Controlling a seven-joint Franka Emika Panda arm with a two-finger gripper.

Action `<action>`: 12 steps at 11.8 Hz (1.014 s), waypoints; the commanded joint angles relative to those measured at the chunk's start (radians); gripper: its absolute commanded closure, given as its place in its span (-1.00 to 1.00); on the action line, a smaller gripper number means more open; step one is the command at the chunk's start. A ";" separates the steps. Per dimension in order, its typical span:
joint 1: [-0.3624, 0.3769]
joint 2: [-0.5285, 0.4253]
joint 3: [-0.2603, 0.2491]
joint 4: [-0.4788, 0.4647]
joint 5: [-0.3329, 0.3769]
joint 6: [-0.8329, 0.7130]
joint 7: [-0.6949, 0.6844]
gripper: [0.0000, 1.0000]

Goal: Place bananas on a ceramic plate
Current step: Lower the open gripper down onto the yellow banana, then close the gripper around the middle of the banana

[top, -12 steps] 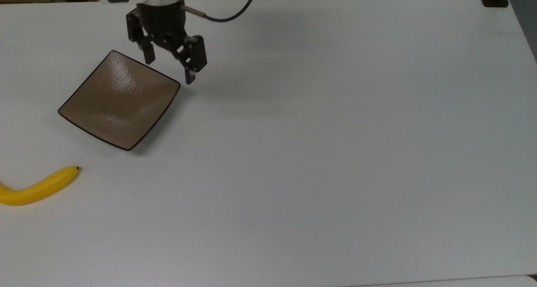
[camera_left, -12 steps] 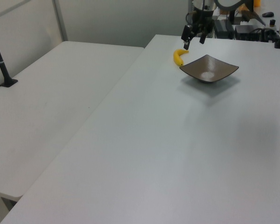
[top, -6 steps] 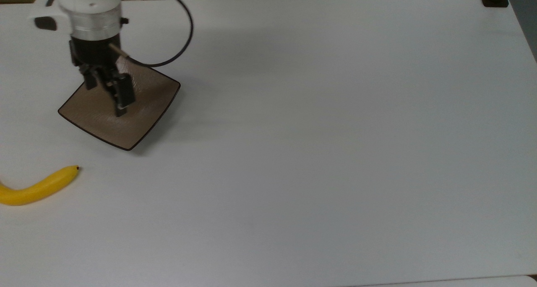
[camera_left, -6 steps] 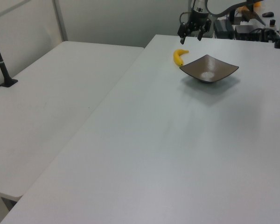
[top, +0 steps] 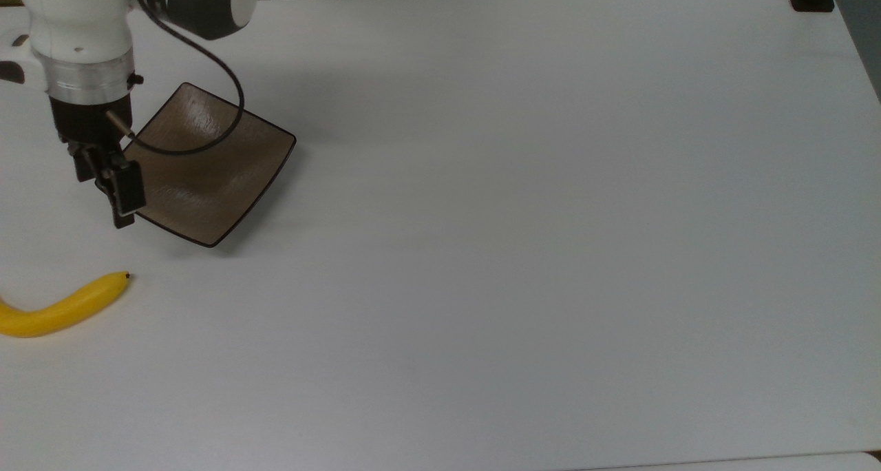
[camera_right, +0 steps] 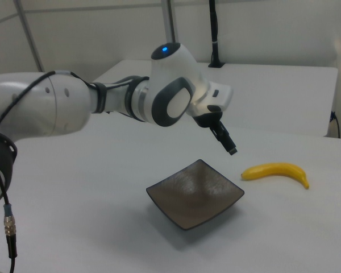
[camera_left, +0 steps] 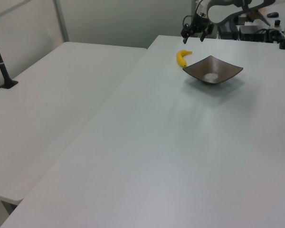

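Your gripper [top: 118,202] hangs above the table [top: 523,250], over the plate's [top: 206,168] corner on the top view's left, with nothing between its fingers. In the left view the gripper [camera_left: 195,32] shows two fingers spread apart, so read it as open and empty.

The banana [top: 58,309] lies flat on the table at the top view's left edge, well apart from the plate, with its dark tip pointing up and right toward the plate. In the right view the banana [camera_right: 276,172] sits on the right view's right of the plate [camera_right: 195,193], apart from it, and the gripper [camera_right: 230,149] hangs in the air between the two, closer to the plate's far corner.

The plate is bare. In the left view the banana [camera_left: 181,57] lies just beyond the plate's [camera_left: 213,70] corner on the left view's left.
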 commanded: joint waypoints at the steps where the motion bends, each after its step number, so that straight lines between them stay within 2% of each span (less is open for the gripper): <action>1: 0.000 0.099 -0.050 0.101 -0.022 0.058 0.030 -1.00; 3: -0.001 0.189 -0.076 0.173 -0.020 0.119 0.032 -1.00; 7: -0.001 0.300 -0.087 0.175 -0.013 0.350 0.070 -1.00; 12: -0.007 0.417 -0.087 0.298 -0.013 0.371 0.082 -1.00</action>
